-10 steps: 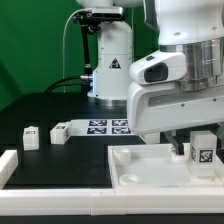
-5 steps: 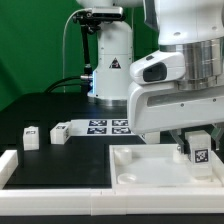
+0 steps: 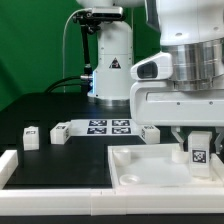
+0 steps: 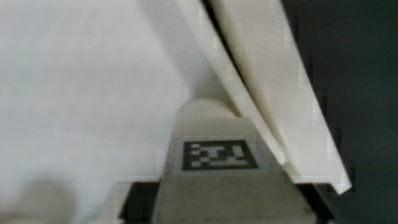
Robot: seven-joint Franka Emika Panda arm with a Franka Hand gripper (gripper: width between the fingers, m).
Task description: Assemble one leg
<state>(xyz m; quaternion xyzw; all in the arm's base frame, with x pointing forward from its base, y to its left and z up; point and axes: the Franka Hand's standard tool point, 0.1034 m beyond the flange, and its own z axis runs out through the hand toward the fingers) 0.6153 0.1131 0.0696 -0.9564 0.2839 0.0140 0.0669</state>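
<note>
Gripper [image 3: 200, 143] clamped on 1 leg [image 3: 201, 153], tag outward, upright over the square top [image 3: 140, 168], near its corner on the exterior view's right; likely held so its base can seat there. Contact unclear.

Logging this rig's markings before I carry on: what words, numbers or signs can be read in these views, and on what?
No words or numbers can be read.
On the robot base: a black triangle sign, its detail too small.
On the leg: a black-and-white square tag, pattern only.
On the marker board: square tags, no lettering.
</note>
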